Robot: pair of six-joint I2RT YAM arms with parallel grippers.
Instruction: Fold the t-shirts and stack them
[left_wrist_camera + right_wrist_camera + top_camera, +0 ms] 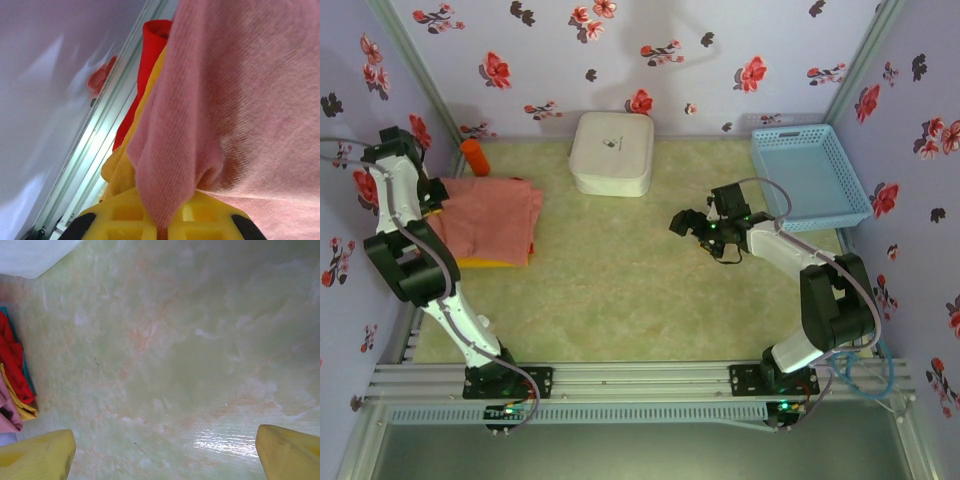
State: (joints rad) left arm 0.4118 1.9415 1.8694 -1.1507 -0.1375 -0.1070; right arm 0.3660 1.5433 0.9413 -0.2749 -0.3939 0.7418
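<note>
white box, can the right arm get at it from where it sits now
Probably yes: the right gripper hangs open over the table, with nothing between it and the white box.

The pink shirt [240,100] is soft, matt cloth with a fine diagonal weave and a slight fuzz. The yellow shirt [117,172] and red shirt [150,60] beside it are matt cloth too. The table [175,350] is smooth, marbled pale green and glossy. The right gripper [165,432] has smooth yellow plastic fingers [35,457]. The far white box [611,152] looks smooth and matt. The blue basket [807,180] is slotted plastic, and the near rail [640,378] is ribbed metal.
</note>
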